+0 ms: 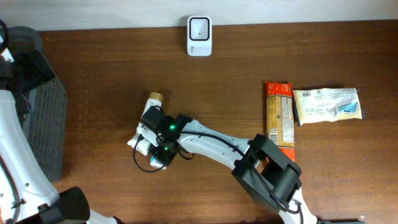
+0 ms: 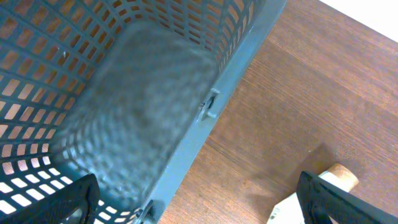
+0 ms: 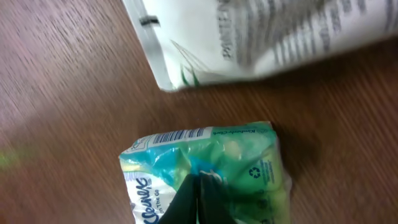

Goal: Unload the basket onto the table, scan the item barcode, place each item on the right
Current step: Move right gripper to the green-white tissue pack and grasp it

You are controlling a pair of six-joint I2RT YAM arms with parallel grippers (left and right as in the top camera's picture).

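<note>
**Right hand (image 3: 202,186) clenched on the Kleenex tissue pack (image 3: 236,162)**

From the right wrist we see its fingers (image 3: 188,199) pinched shut on the wrapper, barcode (image 3: 180,135) up, likely ready for showing; one Pantene bottle (image 3: 280,37) lies just beside. From the left wrist, our left hand (image 2: 196,193) hangs released over one basket (image 2: 124,93). Overhead, one scanner (image 1: 199,36) stands well apart from the pack; one pasta packet (image 1: 279,115) and one white packet (image 1: 326,104) lie on the bench (image 1: 99,56).

My right arm (image 1: 211,142) is a white tube link between chunky black joint housings (image 1: 273,171). A small green light (image 1: 171,129) glows on its black wrist, and thin black cables (image 1: 135,159) loop off it. My left arm (image 1: 15,158) has the same white shell and black joints. The fingers (image 2: 336,200) are black.
</note>
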